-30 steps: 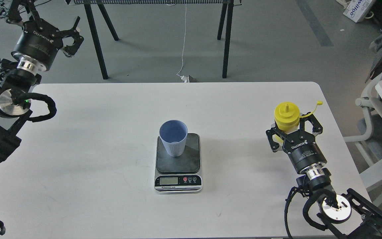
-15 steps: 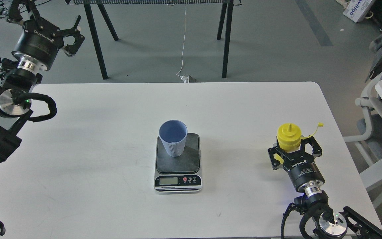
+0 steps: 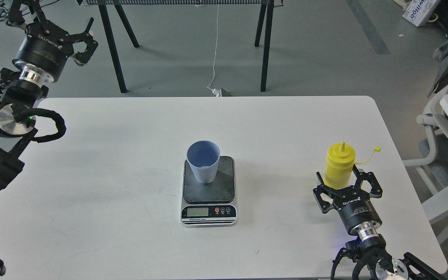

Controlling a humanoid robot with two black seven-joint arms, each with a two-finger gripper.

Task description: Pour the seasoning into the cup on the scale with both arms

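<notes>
The light blue cup (image 3: pixel 203 161) stands upright on the dark platform of the scale (image 3: pixel 209 190), at the table's middle. The yellow seasoning bottle (image 3: pixel 340 164) stands upright on the table at the right, its cap hanging on the tether to the right. My right gripper (image 3: pixel 342 182) is open, with its fingers spread on either side of the bottle's base, just in front of it. My left gripper (image 3: pixel 85 42) is open and empty, held high beyond the table's far left corner.
The white table (image 3: pixel 130 155) runs to a rounded far right corner. Black trestle legs (image 3: pixel 265 46) stand behind the table. A white chair (image 3: pixel 445 128) stands past the table's right edge.
My right arm has drawn back toward me and come down with the bottle, which now stands on the table. The right gripper's fingers have spread apart. The left arm has barely moved.
</notes>
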